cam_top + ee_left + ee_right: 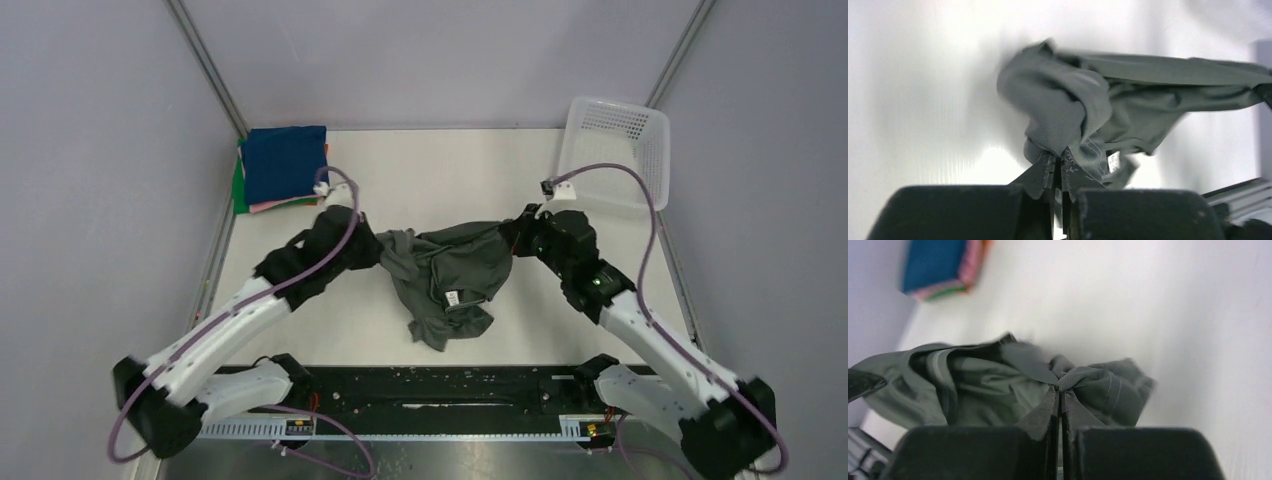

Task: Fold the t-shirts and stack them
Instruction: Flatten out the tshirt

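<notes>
A dark grey-green t-shirt [445, 275] hangs bunched between my two grippers over the middle of the table. My left gripper [376, 248] is shut on its left end; in the left wrist view [1060, 159] the cloth [1068, 107] is pinched between the tips. My right gripper [512, 240] is shut on its right end; in the right wrist view [1059, 391] the cloth [988, 385] bunches at the tips. The shirt's lower part sags onto the table. A stack of folded shirts, navy blue [284, 162] on top with pink, orange and green edges below, lies at the back left; it also shows in the right wrist view [940, 265].
A white plastic mesh basket [615, 150] stands at the back right corner. Grey walls with metal posts bound the table on three sides. The black rail [440, 385] with the arm bases runs along the near edge.
</notes>
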